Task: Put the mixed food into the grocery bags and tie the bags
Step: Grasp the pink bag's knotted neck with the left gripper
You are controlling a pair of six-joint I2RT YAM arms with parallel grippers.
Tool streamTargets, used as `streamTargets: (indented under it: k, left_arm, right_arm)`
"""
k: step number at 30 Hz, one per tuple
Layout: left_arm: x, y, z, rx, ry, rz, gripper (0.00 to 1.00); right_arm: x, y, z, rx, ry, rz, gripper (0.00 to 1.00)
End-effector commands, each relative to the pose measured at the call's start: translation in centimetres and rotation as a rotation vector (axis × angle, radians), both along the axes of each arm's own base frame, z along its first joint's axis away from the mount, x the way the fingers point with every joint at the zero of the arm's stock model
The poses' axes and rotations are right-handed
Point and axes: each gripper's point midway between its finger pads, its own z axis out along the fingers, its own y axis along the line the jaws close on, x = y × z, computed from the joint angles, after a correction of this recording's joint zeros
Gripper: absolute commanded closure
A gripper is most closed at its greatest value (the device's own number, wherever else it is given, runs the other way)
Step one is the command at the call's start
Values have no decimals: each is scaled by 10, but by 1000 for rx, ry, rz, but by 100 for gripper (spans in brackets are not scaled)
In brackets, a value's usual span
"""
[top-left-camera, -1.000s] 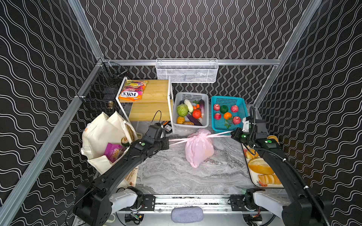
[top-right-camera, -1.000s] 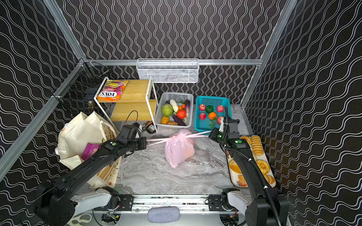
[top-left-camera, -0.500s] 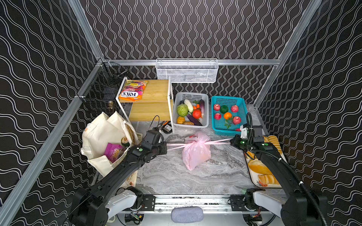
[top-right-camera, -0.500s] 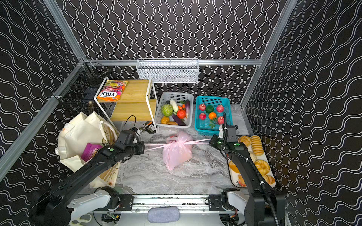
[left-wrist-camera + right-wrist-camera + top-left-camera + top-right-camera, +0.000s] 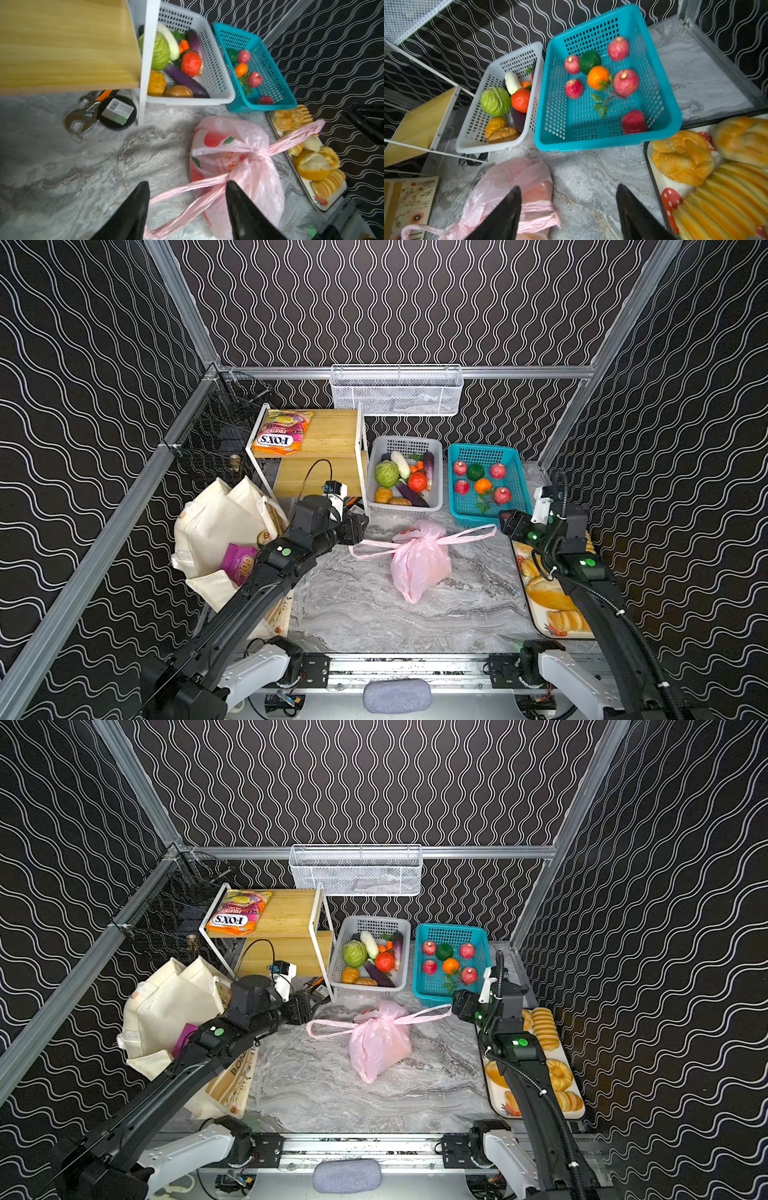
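top views: high front, whole table (image 5: 353, 614) | wrists: close, share pink bag (image 5: 239, 145)

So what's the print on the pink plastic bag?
Red fruit with green leaves on the translucent pink plastic bag, clearest in the left wrist view.

pink bag (image 5: 419, 568) — thin glossy plastic | tote (image 5: 216, 522) — matt cloth

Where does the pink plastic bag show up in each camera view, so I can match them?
Top view: pink bag mid-table, centre of picture.
Top view: pink bag centre again.
Left wrist: pink bag in front of the white basket.
Right wrist: pink bag before the white basket.
Shared landmark: teal basket.
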Motion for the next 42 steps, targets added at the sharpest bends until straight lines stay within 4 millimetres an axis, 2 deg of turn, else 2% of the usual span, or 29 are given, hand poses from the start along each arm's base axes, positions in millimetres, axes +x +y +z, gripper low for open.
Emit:
streamTargets:
  k: [1,4,7,11,15,18,24,26,31,36,39,42]
  left_arm:
    - [-1,-24,22,-33,-64,-125,37]
    - [-7,-49,24,2,-82,-206,37]
    - [-18,-84,18,79,-91,-321,35]
    - [-33,-123,-17,307,-37,-442,32]
    - [-30,-142,-52,462,31,-484,26]
    - [-21,-153,-65,498,80,-497,26]
    - [-20,-179,-91,520,188,-609,24]
    - [-19,-182,-99,528,220,-608,23]
    - [-12,-175,-115,622,288,-575,22]
    - [-19,-169,-143,676,394,-596,25]
    - [-26,-171,-145,668,422,-627,35]
    - [-26,-172,-134,638,389,-623,60]
  right_arm:
    - [1,-5,15,-8,-63,-29,24]
    - [-1,-1,18,3,-68,-8,23]
    - [-1,4,15,39,-55,8,24]
    - [1,13,9,82,-31,44,24]
    - [2,18,2,107,-4,62,24]
    - [2,25,2,125,3,98,25]
    - [3,31,-1,138,28,129,25]
    - [3,33,-3,143,36,139,25]
    - [2,37,-6,154,60,159,25]
    - [3,38,-9,159,70,167,25]
    - [4,39,-9,161,75,168,25]
    - [5,39,-8,161,76,169,25]
